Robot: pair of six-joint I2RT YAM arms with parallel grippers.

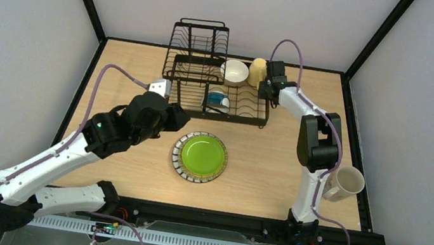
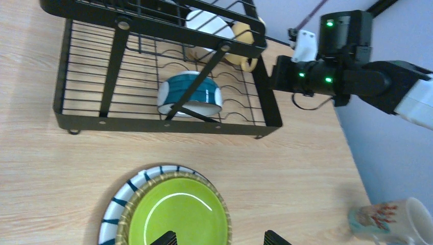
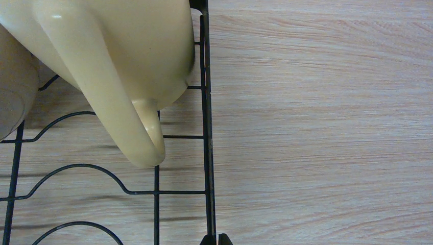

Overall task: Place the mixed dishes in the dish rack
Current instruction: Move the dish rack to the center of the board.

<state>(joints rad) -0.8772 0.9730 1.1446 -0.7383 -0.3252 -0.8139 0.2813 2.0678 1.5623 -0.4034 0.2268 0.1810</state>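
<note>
From my remote station, the wooden table (image 1: 269,187) carries the black wire dish rack (image 1: 234,120) at its far side, with the raised basket tier on the left and the flat slotted tray spreading to the right. I see both arms reaching in from the near edge. The green plate (image 1: 200,157) with its striped rim lies flat on the table just in front of the rack, not yet loaded. The white bowl (image 1: 234,72) sits in the far part of the tray, and the blue-outside bowl (image 1: 217,101) is tipped in the slots near the front rail. The yellow mug (image 1: 257,72) occupies the tray's far right corner, just beside the white bowl. The cream mug (image 1: 343,183) is on the table at the right edge, well apart from the rack. My left gripper (image 2: 220,239) hovers over the plate, fingers spread wide and empty. My right gripper (image 3: 215,239) has its tips pressed together at the rack's right edge wire, near the yellow mug's handle, with nothing visibly between them.
</note>
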